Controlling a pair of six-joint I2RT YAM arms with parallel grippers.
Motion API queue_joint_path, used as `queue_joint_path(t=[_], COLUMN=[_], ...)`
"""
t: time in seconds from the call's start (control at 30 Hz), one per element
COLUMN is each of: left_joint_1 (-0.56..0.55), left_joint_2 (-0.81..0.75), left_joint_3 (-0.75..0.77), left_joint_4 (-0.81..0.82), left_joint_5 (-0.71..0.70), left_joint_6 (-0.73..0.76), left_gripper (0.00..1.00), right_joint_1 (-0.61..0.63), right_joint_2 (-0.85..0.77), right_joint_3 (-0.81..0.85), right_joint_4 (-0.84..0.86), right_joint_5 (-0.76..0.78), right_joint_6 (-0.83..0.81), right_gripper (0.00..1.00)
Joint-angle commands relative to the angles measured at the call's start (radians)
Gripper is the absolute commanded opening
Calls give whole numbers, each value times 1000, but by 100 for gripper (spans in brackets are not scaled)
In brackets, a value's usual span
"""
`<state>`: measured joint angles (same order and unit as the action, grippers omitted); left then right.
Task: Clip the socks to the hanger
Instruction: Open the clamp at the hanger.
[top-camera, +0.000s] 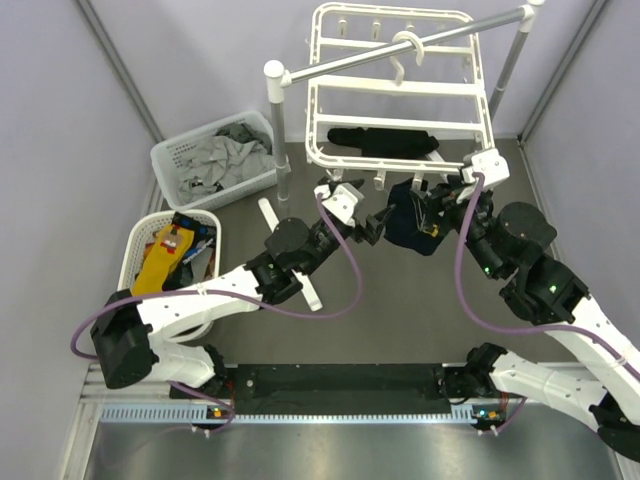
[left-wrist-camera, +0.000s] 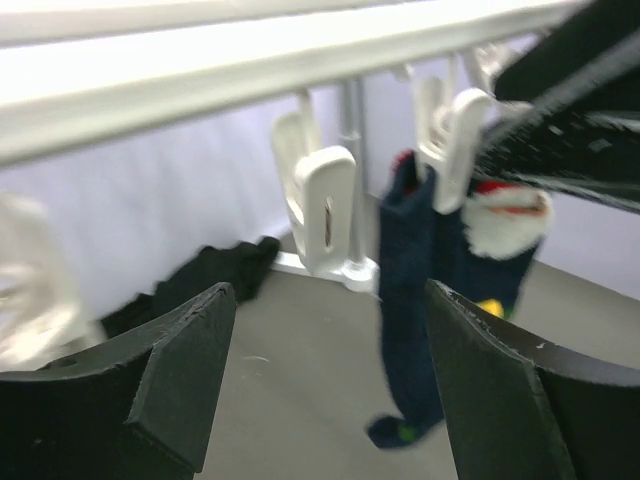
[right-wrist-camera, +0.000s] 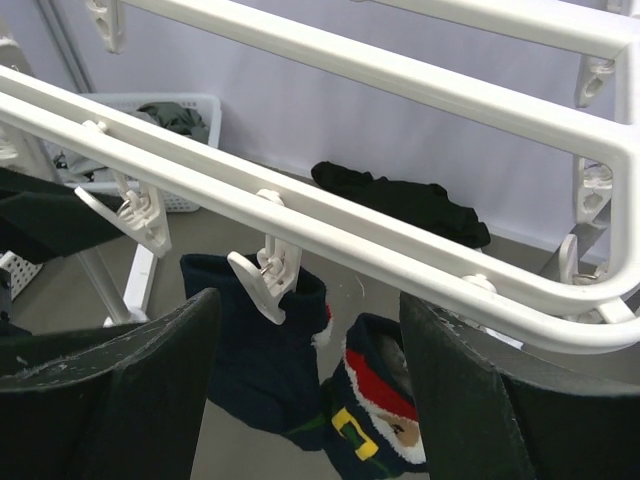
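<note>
Navy Santa sock (right-wrist-camera: 260, 370) is hung by its cuff from a clip (right-wrist-camera: 262, 282) on the near bar of the hanger (right-wrist-camera: 400, 255), so both pairs of jaws are held wide open and empty, the clip presumably bearing its weight.

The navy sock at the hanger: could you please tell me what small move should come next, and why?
Likely move the left gripper a little forward and right to close on a clip on the near bar. The navy sock already hangs from a clip on the hanger, and the right gripper is open and empty like the left.
</note>
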<state>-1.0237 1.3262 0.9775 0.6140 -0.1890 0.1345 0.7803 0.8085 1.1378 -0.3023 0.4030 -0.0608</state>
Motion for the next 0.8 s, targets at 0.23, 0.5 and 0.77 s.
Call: queue_joint_path(t=[0.23, 0.5, 0.77], left_joint_1=[-3, -3, -15], left_joint_2=[16, 54, 59], left_joint_3=[27, 55, 59], left_joint_4=[223, 228, 230], left_joint_5=[-156, -141, -113], left_joint_6=[157, 154, 149], left_gripper=[77, 62, 58], right_joint_1=[-6, -4, -4], right_joint_2=[-35, -49, -66], right_joint_3=[-18, -23, -24], right_joint_4=[38, 26, 17], right_joint_5=[48, 57, 59], right_joint_6=[-22, -24, -24], right_gripper=[71, 72, 72])
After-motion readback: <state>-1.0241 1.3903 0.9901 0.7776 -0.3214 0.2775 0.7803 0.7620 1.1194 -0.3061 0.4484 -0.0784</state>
